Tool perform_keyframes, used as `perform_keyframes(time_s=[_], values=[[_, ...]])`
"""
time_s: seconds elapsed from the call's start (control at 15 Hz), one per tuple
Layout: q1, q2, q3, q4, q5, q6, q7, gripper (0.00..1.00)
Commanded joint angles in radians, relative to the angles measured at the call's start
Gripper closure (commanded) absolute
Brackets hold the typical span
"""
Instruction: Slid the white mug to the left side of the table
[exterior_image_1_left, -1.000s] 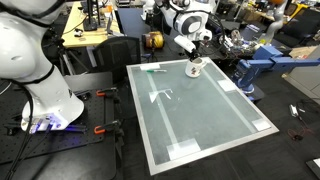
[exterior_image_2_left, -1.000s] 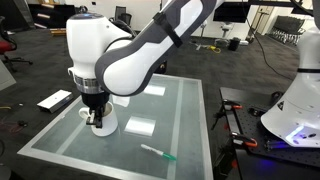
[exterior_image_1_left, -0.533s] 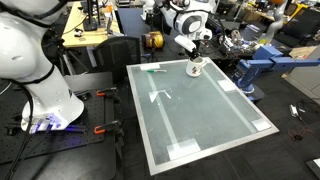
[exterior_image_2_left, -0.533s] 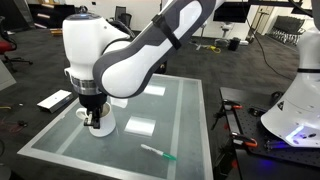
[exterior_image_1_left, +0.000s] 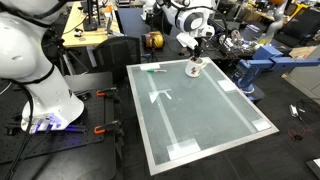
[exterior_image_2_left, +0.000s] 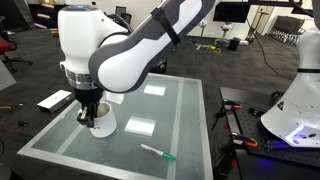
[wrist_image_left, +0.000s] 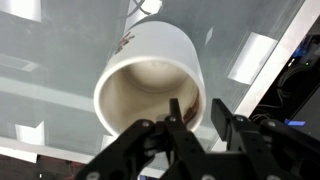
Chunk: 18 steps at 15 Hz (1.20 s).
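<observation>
The white mug (exterior_image_1_left: 194, 69) stands upright near the far edge of the pale green table (exterior_image_1_left: 205, 125). In an exterior view it (exterior_image_2_left: 102, 125) sits near a corner of the table (exterior_image_2_left: 180, 115). My gripper (exterior_image_2_left: 89, 112) hovers just above its rim. In the wrist view the mug (wrist_image_left: 150, 70) shows its cream inside and a reddish mark on its wall. The gripper (wrist_image_left: 197, 115) has its fingers apart, straddling the rim from above, one over the inside, one outside. It holds nothing.
A green pen (exterior_image_2_left: 158, 153) lies on the table, also seen in an exterior view (exterior_image_1_left: 153, 70). White tape patches (exterior_image_2_left: 140, 126) mark the glass. Cluttered workbenches (exterior_image_1_left: 250, 40) stand behind the table, and my arm's white base (exterior_image_1_left: 40, 95) stands beside it.
The gripper has risen a little off the mug and the arm has shifted slightly. The mug has stayed where it was.
</observation>
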Motion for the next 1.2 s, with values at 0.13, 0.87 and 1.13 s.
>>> perform_keyframes(time_s=[0.13, 0.87, 1.13], values=[[0.012, -0.056, -0.012, -0.026, -0.029, 0.012, 0.040, 0.24], [0.045, -0.325, -0.059, -0.272, -0.101, 0.061, 0.217, 0.00], [0.045, -0.483, -0.084, -0.434, -0.154, 0.088, 0.358, 0.00]])
